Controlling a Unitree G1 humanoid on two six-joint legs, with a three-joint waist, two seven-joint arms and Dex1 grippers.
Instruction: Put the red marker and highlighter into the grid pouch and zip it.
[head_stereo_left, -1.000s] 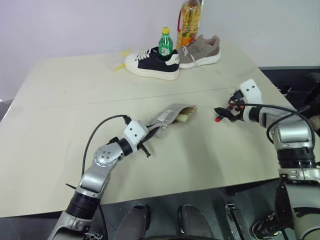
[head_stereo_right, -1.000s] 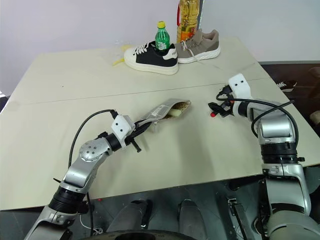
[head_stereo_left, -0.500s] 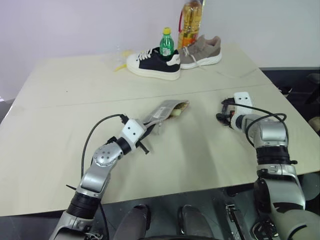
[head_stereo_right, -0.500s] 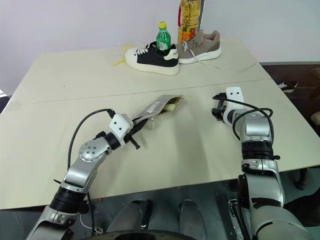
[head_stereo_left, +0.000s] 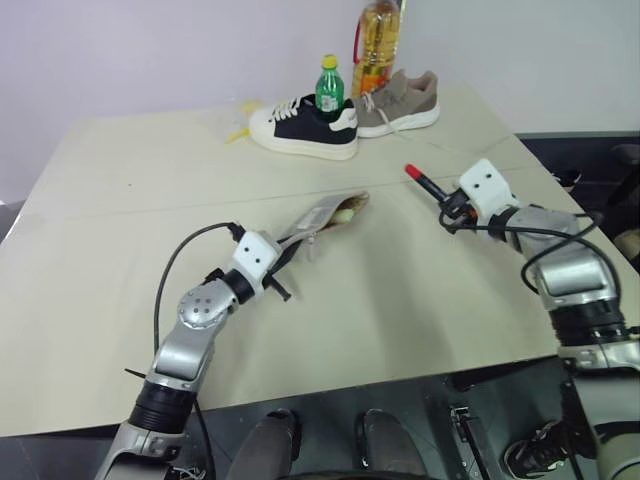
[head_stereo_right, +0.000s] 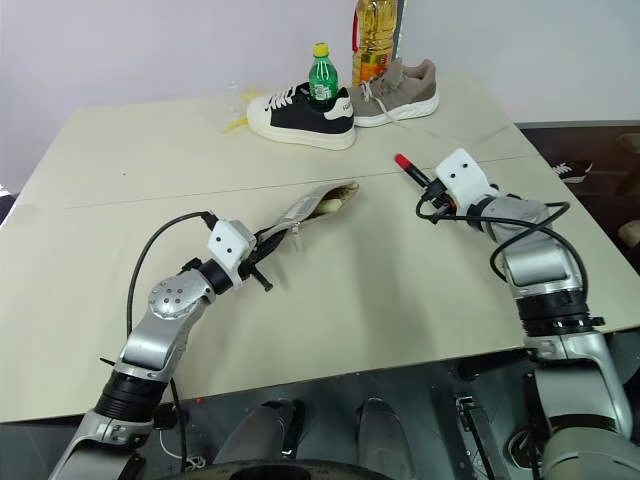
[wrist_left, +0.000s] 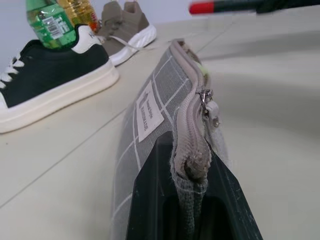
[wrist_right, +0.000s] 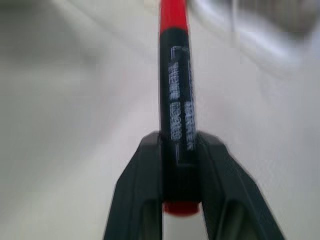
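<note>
Right hand (wrist_right: 181, 192) is pinching the red marker (head_stereo_left: 424, 183) near its tail, above the surface; light, stiff, slick. Left hand (wrist_left: 192, 172) is clenching the limp grid pouch's (wrist_left: 150, 107) zipper edge.

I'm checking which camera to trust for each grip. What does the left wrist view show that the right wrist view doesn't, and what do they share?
Left wrist view: the left gripper shut on the grid pouch at its zipper edge, the zipper pull, the white label, the black sneaker, the tan sneaker and the green bottle.

Right wrist view: the right gripper clamped on the red marker, with the print on its black barrel.

Both: the red marker, which also crosses the top of the left wrist view, and the beige table.
</note>
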